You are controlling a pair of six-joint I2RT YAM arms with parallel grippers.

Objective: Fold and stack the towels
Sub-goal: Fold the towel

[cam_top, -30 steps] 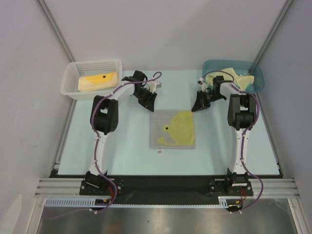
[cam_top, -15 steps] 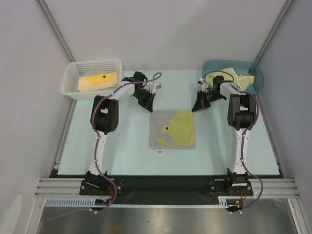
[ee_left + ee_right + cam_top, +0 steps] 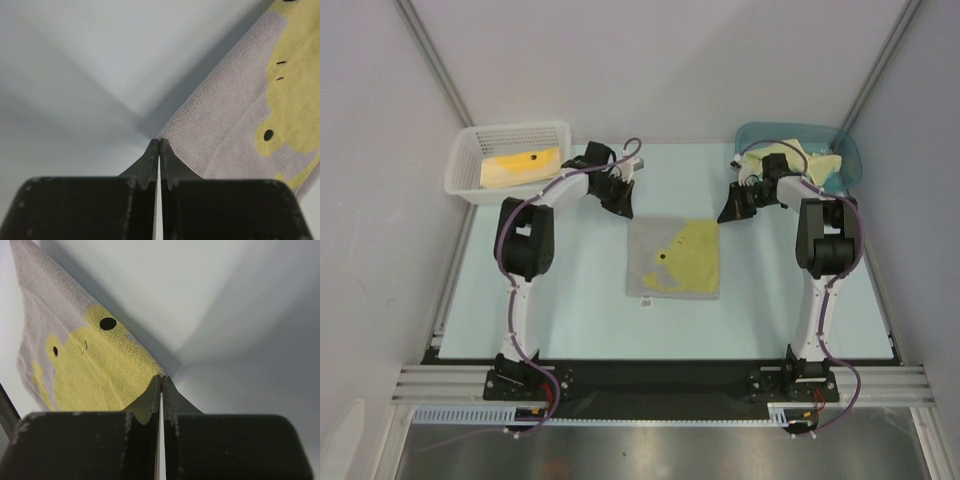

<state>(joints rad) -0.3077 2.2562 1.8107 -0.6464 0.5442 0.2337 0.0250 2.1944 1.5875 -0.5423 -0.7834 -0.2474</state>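
Although the grey terry-cloth towel (image 3: 655,250), a soft square printed with a yellow duck-like shape, lies spread in the middle of the frame on the pale blue-green worktop (image 3: 570,300), no crease shows in it, so its folding looks barely begun. A small white tag (image 3: 645,302) pokes out at its lower edge.

At the towel's upper-left corner sits the left tool (image 3: 159,141), its black fingers pressed together. In the left wrist view the grey corner meets the fingertips and throws a shadow beneath, so I judge the corner pinched. The right tool (image 3: 161,377) is likewise closed at the upper-right corner, where yellow pile runs into its tips. The likely step is to carry both far corners toward the lower edge for a first fold.

Further out, in the upper left of the frame, a white mesh basket (image 3: 470,185) holds one folded yellow towel (image 3: 520,165), which seems to be finished work and the start of the stack. In the upper right, a teal plastic bin (image 3: 852,165) holds crumpled pale yellow towels (image 3: 810,160) awaiting their turn.

By count: one towel spread out, one folded, and a heap whose number I cannot tell. There is one basket, one bin and two tools. Most of the task appears to remain.
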